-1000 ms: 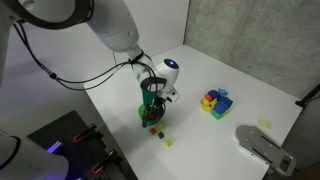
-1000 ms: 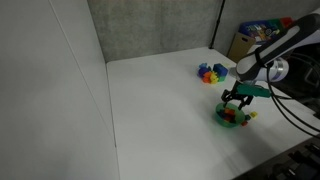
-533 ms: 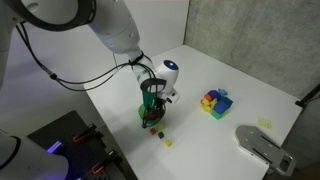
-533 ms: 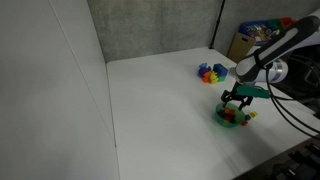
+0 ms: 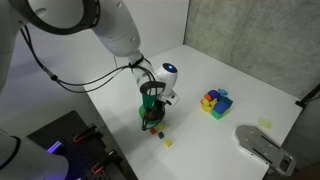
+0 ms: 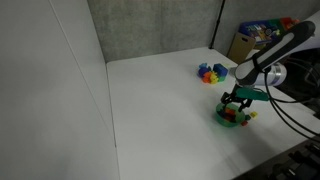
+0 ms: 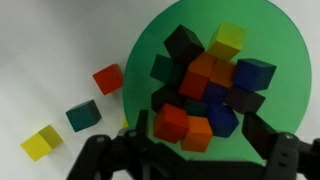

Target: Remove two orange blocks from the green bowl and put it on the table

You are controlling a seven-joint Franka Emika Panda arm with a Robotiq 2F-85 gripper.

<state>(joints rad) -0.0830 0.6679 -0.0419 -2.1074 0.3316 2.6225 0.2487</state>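
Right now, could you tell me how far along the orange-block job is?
Done: nothing certain; the table holds a reddish block, a dark green block and a yellow block, none clearly orange. In hand: the gripper is open over the green bowl, holding nothing. Left: lifting out two orange blocks, which lie in the bowl.

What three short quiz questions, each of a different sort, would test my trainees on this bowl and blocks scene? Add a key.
1. True or false: the green bowl is empty.
2. Which lies outside the bowl, on the table? A a red block; B a purple one; C a white one.
3. Fill in: the gripper has its jaws ___ around the orange blocks.
Key: 1 false; 2 A; 3 open.
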